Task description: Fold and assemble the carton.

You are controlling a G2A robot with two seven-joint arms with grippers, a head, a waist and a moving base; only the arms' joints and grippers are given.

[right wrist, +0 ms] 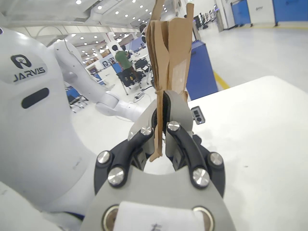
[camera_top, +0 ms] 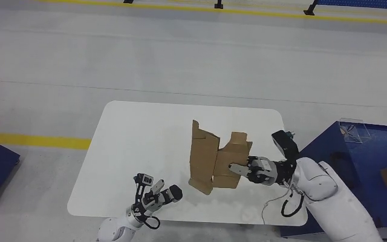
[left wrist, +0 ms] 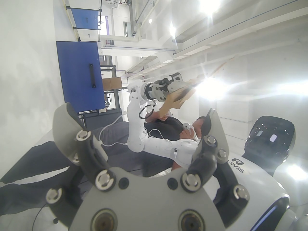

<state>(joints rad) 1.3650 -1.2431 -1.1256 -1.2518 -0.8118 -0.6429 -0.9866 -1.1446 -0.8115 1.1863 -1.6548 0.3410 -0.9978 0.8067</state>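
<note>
- The left jaws are spread, holding nothing, near the worktop's (camera_top: 139, 133) front edge, well apart from the carton (camera_top: 211, 158).
- The carton is held above the worktop, nearly flat with loose flaps; folding seems barely begun, assembly all left.
- The right jaws pinch the carton's edge.

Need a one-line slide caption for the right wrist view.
Right gripper shut on the carton, holding it edge-on, white table beyond.
</note>
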